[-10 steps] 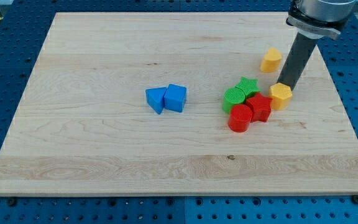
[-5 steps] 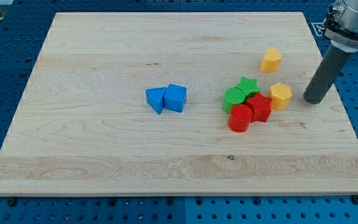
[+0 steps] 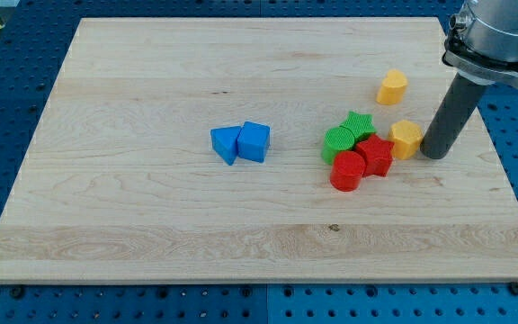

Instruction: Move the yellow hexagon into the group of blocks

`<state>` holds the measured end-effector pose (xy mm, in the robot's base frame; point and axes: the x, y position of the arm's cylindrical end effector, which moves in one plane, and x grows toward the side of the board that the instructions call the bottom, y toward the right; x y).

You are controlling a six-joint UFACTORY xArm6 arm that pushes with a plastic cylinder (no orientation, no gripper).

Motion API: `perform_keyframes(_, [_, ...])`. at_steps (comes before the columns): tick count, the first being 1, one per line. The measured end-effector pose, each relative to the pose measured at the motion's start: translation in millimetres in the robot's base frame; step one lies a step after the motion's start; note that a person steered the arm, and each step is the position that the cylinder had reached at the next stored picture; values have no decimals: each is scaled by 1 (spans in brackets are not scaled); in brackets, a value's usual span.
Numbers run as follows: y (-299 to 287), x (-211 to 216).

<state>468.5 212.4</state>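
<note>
The yellow hexagon (image 3: 406, 138) lies at the board's right, touching the red star (image 3: 376, 155). The group there also holds a green star (image 3: 359, 125), a green cylinder (image 3: 338, 143) and a red cylinder (image 3: 347, 170). My tip (image 3: 433, 155) stands just right of the yellow hexagon, at its edge. The rod rises from it toward the view's top right.
A second yellow block (image 3: 391, 87) lies apart, above the group. Two blue blocks (image 3: 241, 142) sit together near the board's middle. The wooden board (image 3: 151, 216) rests on a blue perforated table.
My tip swung from above the yellow hexagon out to its right, then came back left against its right side. The hexagon has barely moved.
</note>
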Motion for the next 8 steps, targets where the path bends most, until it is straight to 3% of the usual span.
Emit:
perform_keyframes(4, [-21,-3])
perform_keyframes(6, [18,-3])
perform_keyframes(8, [19,-3])
